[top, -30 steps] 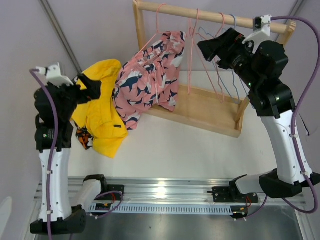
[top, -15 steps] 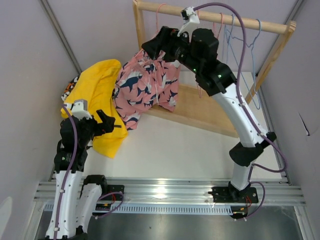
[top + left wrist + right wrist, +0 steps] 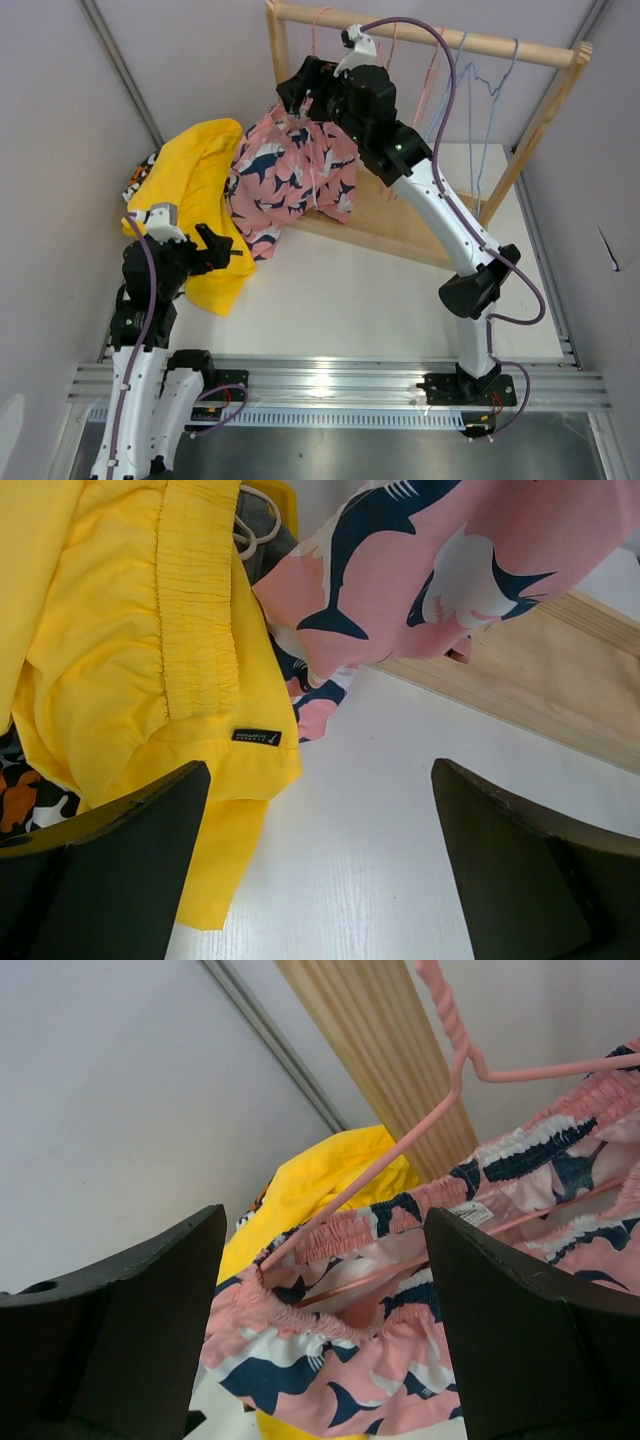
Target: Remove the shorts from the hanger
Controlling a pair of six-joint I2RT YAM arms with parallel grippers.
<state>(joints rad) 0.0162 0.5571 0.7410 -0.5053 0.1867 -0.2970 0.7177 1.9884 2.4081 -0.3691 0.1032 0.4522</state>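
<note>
Overhead, thin hangers (image 3: 432,78) crowd the rail (image 3: 545,48) beside the pink shorts (image 3: 285,180).

The shark-print shorts (image 3: 290,185) are patterned in pink with navy-and-white sharks, and their hanger (image 3: 455,1035) is coloured pink. The yellow shorts (image 3: 120,630) are left plain, while orange, black and white blotches are shown on the camouflage shorts (image 3: 20,780).
</note>
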